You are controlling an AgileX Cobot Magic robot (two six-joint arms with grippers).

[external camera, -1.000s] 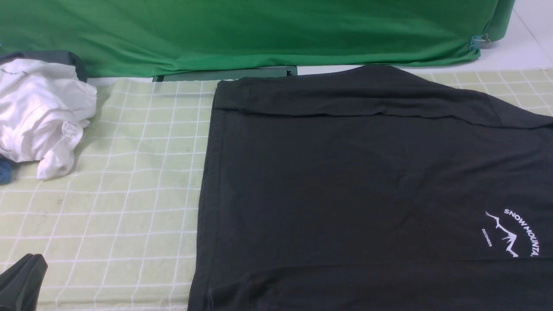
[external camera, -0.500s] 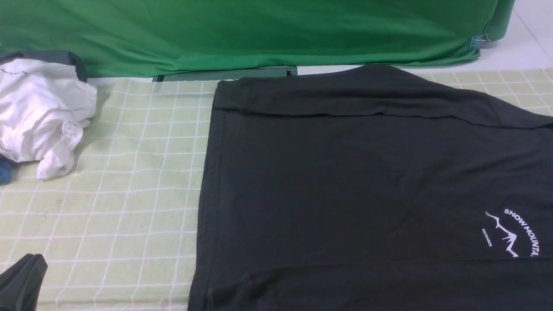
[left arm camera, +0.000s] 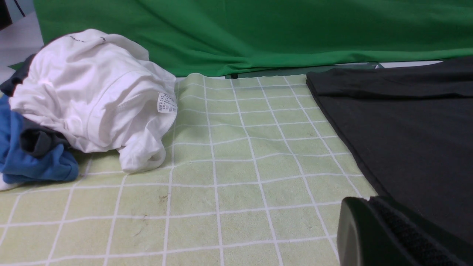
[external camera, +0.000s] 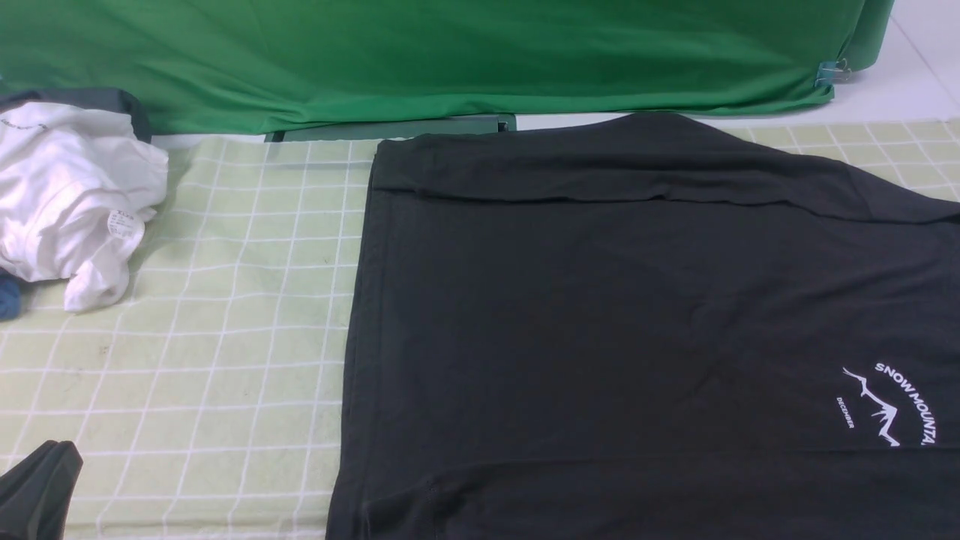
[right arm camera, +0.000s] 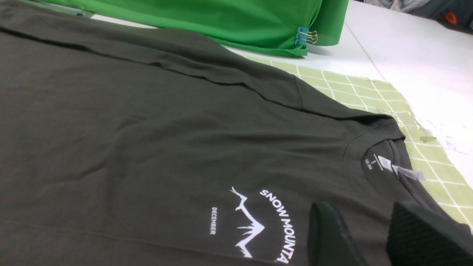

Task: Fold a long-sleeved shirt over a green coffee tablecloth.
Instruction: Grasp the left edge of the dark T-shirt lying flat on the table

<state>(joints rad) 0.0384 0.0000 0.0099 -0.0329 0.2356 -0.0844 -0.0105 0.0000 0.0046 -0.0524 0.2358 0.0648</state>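
Over the edge-cropped long-sleeved shirt point(external camera: 600, 315), right tool point(right arm camera: 364, 218) gapes empty; left tool point(external camera: 41, 487), barely visible, is closed.

Black long-sleeved shirt point(external camera: 600, 315), plain knit; white arc lettering and jagged white mountain line just beside the black right gripper point(right arm camera: 364, 225). Green coffee tablecloth point(external camera: 225, 337): pale yellow-green, thin white grid. Crumpled garment point(external camera: 67, 195) white; blue garment point(left arm camera: 33, 162) under it. Backdrop cloth point(external camera: 450, 60) plain deep green. Clip point(right arm camera: 302, 36) teal. Surface point(right arm camera: 406, 55) white.
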